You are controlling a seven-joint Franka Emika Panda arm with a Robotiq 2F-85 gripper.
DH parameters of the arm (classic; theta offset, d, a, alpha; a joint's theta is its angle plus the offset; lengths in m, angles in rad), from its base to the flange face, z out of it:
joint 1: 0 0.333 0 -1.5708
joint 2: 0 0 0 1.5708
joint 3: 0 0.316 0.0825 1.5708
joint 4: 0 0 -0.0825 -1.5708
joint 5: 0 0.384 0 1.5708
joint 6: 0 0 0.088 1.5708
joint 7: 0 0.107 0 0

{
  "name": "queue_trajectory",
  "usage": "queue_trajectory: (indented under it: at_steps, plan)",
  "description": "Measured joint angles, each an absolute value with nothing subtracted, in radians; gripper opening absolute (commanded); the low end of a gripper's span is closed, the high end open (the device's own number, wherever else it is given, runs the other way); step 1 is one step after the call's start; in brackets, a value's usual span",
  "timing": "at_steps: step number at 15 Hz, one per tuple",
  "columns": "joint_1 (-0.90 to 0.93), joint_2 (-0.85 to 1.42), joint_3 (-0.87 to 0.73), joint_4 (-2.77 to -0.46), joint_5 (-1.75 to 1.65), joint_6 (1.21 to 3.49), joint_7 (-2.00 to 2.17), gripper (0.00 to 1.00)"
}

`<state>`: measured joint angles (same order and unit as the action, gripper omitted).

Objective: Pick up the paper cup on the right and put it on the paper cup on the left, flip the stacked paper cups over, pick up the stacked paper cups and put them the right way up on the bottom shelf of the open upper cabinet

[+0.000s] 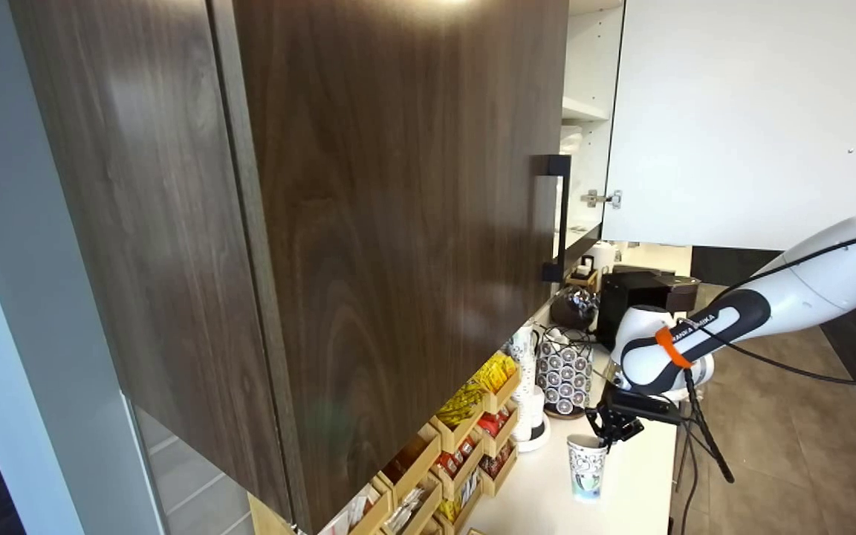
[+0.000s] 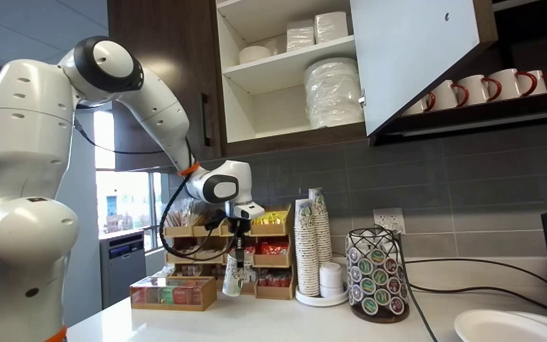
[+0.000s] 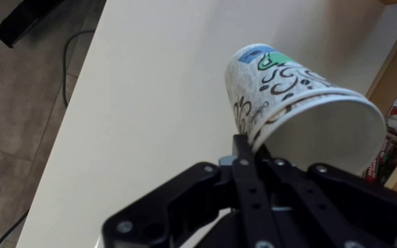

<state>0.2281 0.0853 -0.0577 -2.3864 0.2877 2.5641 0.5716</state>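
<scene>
The stacked paper cups (image 3: pixel 281 82), white with a dark swirl print, sit nested, their two rims close together in the wrist view. My gripper (image 3: pixel 252 146) is shut on their side wall at the rim, one finger inside the mouth and one outside. Mouth up and slightly tilted, the cups (image 2: pixel 232 278) are held above the counter; the base is clear of it. In both exterior views the gripper (image 1: pixel 608 437) reaches them from above. The open upper cabinet (image 2: pixel 238 114) shows its pale bottom shelf (image 2: pixel 278 129) above and behind the arm.
Wrapped plates (image 2: pixel 333 95) fill the right of the bottom shelf. The cabinet's white door (image 2: pixel 406 52) swings outward; a dark door (image 1: pixel 398 223) hides much of the inside. Along the counter stand a packet rack (image 2: pixel 273 259), tall cup stacks (image 2: pixel 306 256), a capsule holder (image 2: pixel 378 285) and a tea box (image 2: pixel 174 294).
</scene>
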Motion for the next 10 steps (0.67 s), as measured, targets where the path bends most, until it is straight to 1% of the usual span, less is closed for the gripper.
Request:
queue_trajectory:
  at_steps: [2,3,5,10]
  plan:
    - [0.234,0.071,-0.063,-2.400,0.278,2.565,0.574,0.05]
    - [0.234,0.071,-0.065,-2.402,0.277,2.565,0.574,0.02]
    - [0.225,0.071,-0.056,-2.401,0.273,2.566,0.573,0.03]
    - [0.185,0.001,-0.009,-2.366,0.080,2.566,0.575,0.02]
